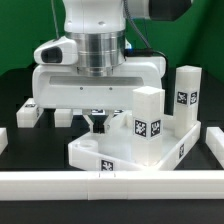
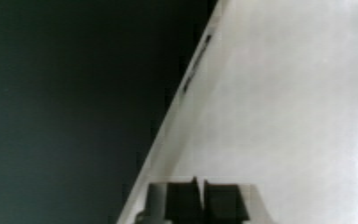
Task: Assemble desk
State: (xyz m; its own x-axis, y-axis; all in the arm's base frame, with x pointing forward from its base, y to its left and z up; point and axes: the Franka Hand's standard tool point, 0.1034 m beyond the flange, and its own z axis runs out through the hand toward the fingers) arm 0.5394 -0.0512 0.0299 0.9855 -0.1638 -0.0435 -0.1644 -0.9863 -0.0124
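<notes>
The white tray-like tabletop (image 1: 88,153) lies in the middle of the table, rim up. One white tagged leg (image 1: 148,118) stands upright on it near the front, on the exterior view's right. A second leg (image 1: 186,95) stands upright by its far right corner; I cannot tell whether it sits in a socket. My gripper (image 1: 97,123) is low, inside the tray near its back rim, with the fingers together. In the wrist view the gripper (image 2: 197,200) shows two dark fingers closed with nothing between them, over the tabletop's white surface (image 2: 291,100) and close to its edge.
Two more white leg blocks (image 1: 28,113) (image 1: 62,117) lie on the black table behind the tabletop on the exterior view's left. A long white rail (image 1: 110,183) runs along the front, and another white piece (image 1: 214,140) stands at the right.
</notes>
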